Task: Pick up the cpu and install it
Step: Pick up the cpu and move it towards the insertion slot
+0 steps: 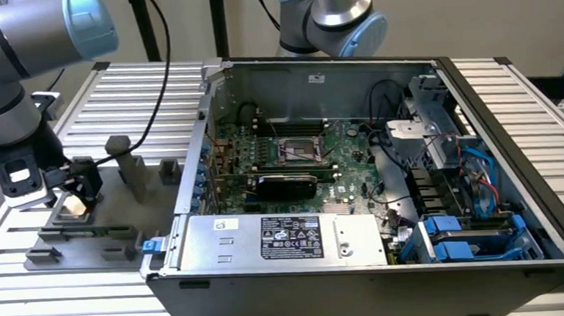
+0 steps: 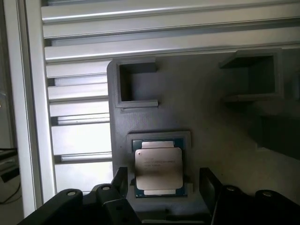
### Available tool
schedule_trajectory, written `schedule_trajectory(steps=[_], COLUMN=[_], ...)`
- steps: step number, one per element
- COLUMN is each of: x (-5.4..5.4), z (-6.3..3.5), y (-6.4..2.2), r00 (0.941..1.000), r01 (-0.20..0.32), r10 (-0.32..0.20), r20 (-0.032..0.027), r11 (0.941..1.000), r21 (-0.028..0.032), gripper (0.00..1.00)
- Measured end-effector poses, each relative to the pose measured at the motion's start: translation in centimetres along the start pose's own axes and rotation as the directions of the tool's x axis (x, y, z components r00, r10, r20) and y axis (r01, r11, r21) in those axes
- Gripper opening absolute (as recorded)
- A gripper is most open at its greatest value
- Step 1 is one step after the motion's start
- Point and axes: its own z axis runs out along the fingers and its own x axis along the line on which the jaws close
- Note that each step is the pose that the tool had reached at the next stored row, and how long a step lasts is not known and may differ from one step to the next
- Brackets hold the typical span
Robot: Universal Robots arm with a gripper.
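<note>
Jaws stood spread, cpu [image 2: 158, 168] between them, seated in the fixture pocket [image 2: 159, 136] so I could grip squarely.

The arm [image 1: 8, 86] is reaching down on the exterior view's left, with its jaws spread wide and sitting low over the cpu [image 1: 73, 207], one on each side of it. The cpu's lying in a grey fixture plate [image 1: 118, 212] on the slatted metal table [image 1: 131, 86]. Just beside that, toward the exterior view's right, is an open PC case [image 1: 369, 292] with the motherboard [image 1: 346, 165] exposed. There's a metal-framed socket [image 1: 296, 151] near the middle, a power supply [image 1: 277, 237] along the near edge and blue drive caddies [image 1: 463, 241] in the corner.
</note>
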Motion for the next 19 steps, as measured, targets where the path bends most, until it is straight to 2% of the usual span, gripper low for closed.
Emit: schedule_trajectory(steps=[19], x=[0.2], z=[1.05], y=[0.56], r00=[0.9998], r01=[-0.018], r10=[0.018], r20=[0.0007], r11=[0.9998], r21=[-0.0009], gripper=[0.72])
